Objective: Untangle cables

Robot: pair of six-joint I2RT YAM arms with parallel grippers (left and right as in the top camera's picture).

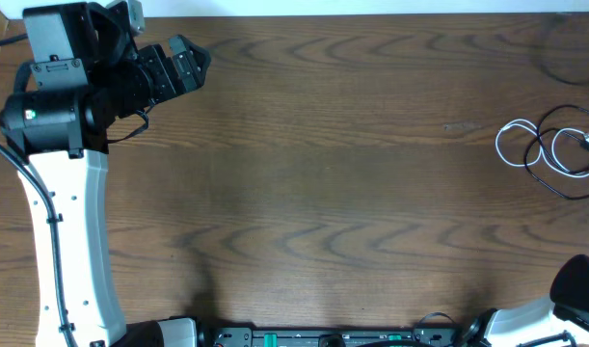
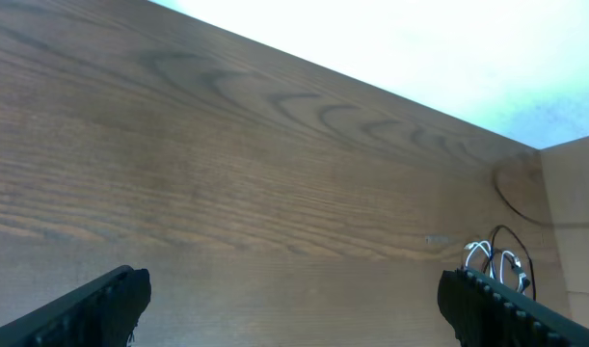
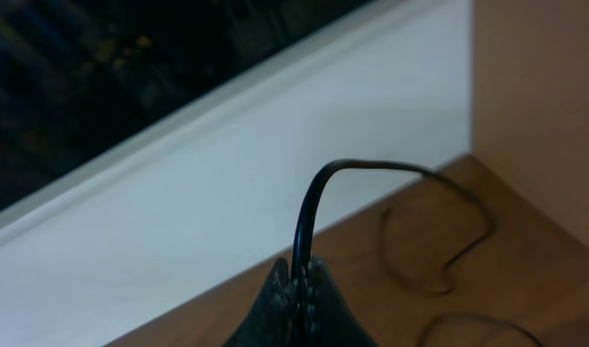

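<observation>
The white cable [image 1: 535, 145] lies in loops at the table's far right. The black cable [image 1: 562, 189] crosses through it and runs off the right edge. From the left wrist both show small at the far right: the white cable [image 2: 482, 255] and the black cable [image 2: 514, 241]. My left gripper [image 1: 190, 60] hangs at the back left corner, far from them. Its jaws are wide open with nothing between them [image 2: 294, 308]. My right gripper [image 3: 302, 278] is shut on a black cable [image 3: 311, 207], which arches up and away to the right. That gripper is outside the overhead view.
The left arm's white link [image 1: 72, 241] runs along the left edge. Part of the right arm [image 1: 578, 284] shows at the bottom right corner. A faint dark loop [image 1: 564, 48] marks the table's back right corner, near the white wall [image 3: 275, 154].
</observation>
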